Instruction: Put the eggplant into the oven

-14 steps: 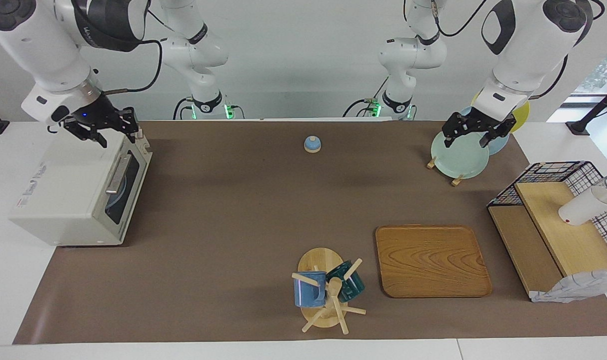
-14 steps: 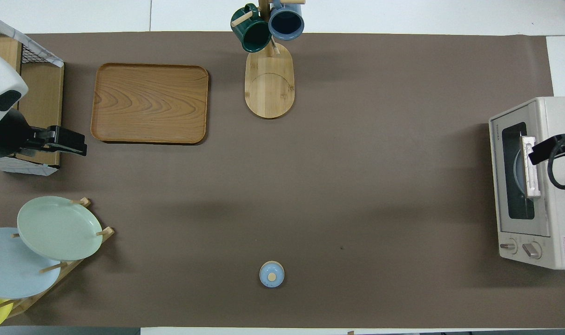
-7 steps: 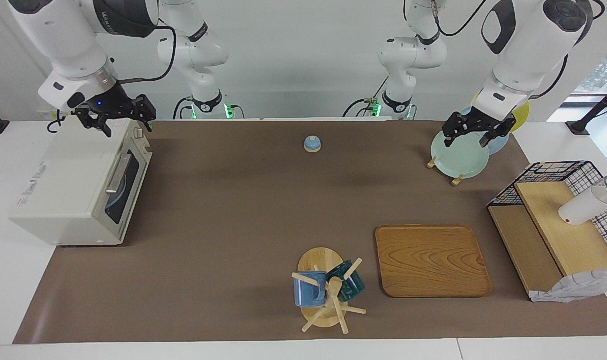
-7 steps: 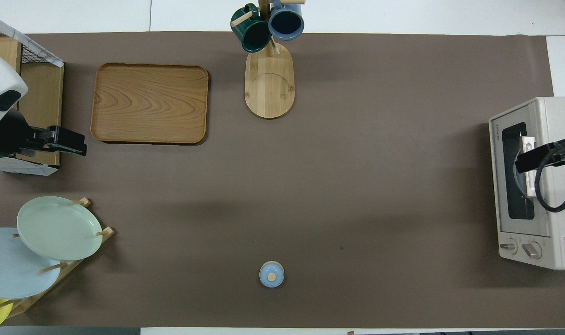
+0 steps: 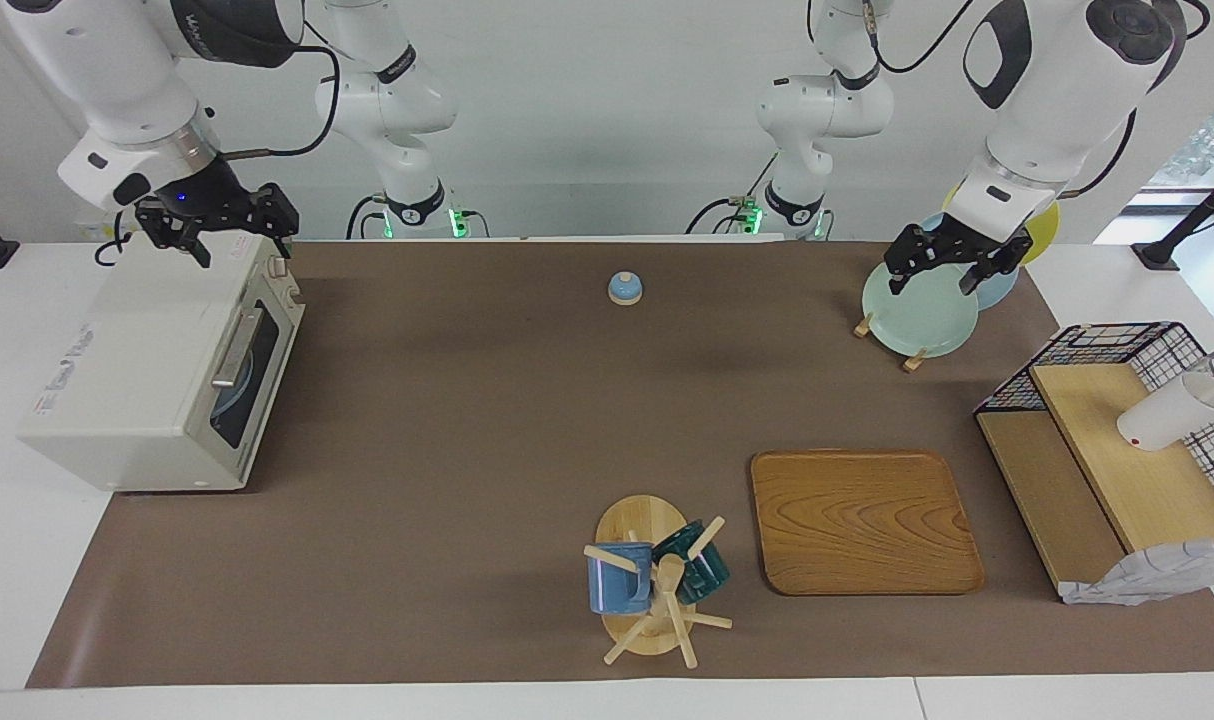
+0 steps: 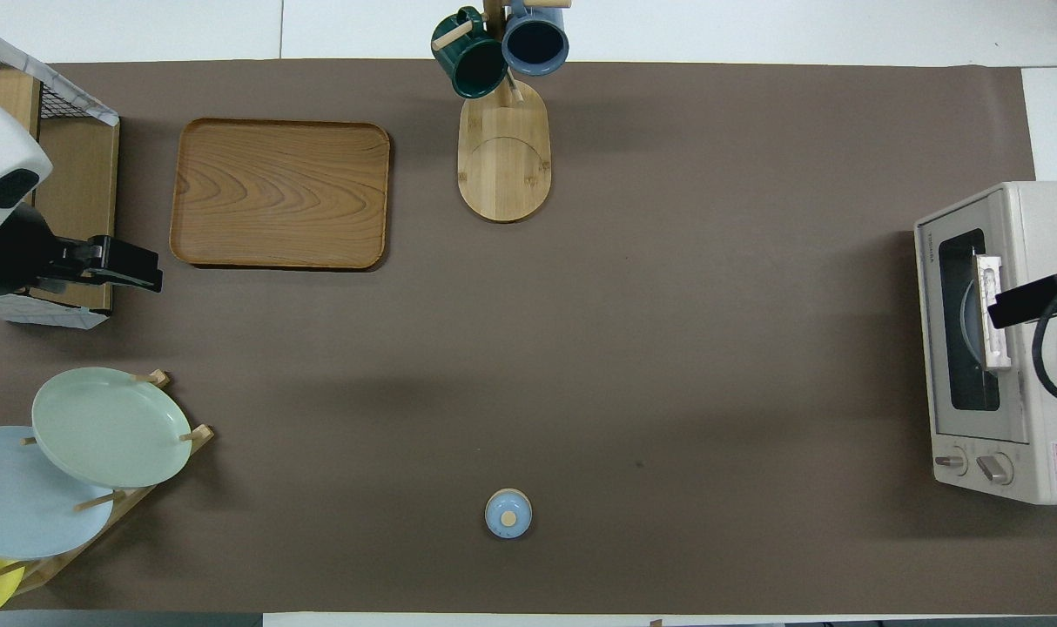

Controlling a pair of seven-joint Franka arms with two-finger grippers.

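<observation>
Item: oven (image 5: 137, 370), off-white, at the right arm's end of the table (image 5: 487, 420), close to the edge nearest the robots; door (image 5: 252, 365) shut, handle (image 5: 235, 350) untouched by either arm. Item: eggplant, not to be seen anywhere on the table, in either claw or on the tray (image 5: 862, 520); the dark glass shows only a pale round shape inside, so it is either shut in the oven or out of sight, and I cannot tell which. Item: right claw (image 5: 244, 247), open and empty, up in the air over the oven's top at the corner nearest the robots, clear of the door and holding nothing. Item: left claw (image 5: 929, 283), open and empty, waiting over the plates (image 5: 917, 320) at the left arm's end of the table. Step in hand, as I judge it: the closing stage, the right arm being clear of a shut oven. Next move, if any: draw the right arm up and away from the oven without knocking its top. If the eggplant is not inside, the door would first need opening by its handle.
</observation>
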